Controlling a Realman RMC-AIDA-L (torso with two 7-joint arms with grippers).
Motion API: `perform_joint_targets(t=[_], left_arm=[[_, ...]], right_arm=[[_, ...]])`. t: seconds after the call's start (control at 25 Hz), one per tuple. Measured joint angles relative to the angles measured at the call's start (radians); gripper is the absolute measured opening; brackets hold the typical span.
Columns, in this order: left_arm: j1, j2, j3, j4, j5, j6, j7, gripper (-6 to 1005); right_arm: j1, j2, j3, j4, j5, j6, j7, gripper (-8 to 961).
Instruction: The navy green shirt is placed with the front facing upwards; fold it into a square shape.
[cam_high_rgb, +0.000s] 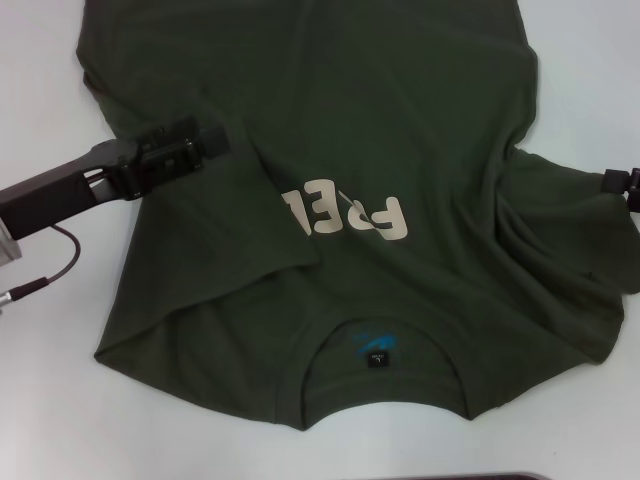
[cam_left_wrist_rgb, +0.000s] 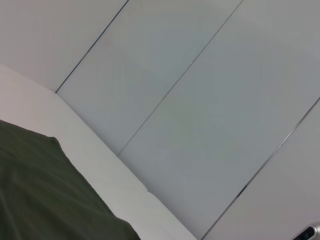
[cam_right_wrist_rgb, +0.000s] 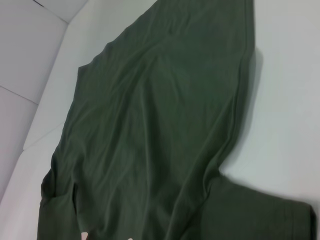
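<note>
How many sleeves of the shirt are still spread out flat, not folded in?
1. The navy green shirt has its sleeve on the robot's right spread outward, rumpled. The sleeve on the robot's left is folded in over the chest, by the left end effector.

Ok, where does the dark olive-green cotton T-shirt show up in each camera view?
Head view: the dark olive-green cotton T-shirt fills most of the picture, collar nearest the robot, cream letters partly covered by a fold.
Left wrist view: only a plain green corner, low in the picture.
Right wrist view: its wrinkled body and a sleeve.
Shared landmark: the white table, also and.
</note>
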Motion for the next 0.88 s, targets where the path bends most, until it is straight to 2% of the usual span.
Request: perform_joint_targets(t=[0.48, 0.72, 0.88], left_arm=[[-0.001, -0.002, 0.0, -0.009, 0.0, -0.01, 0.011, 888], [-0.001, -0.003, 0.003, -0.016, 0.0, -0.015, 0.011, 888], [-0.003, -0.003, 0.003, -0.018, 0.0, -0.015, 0.011, 889]], right_arm=[[0.022, 0.001, -0.003, 0.054, 0.0, 0.044, -0.031, 909], [0.026, 0.002, -0.037, 0.066, 0.0, 0.064, -0.026, 905], [0.02, 0.002, -0.036, 0.068, 0.001, 0.074, -0.025, 792]])
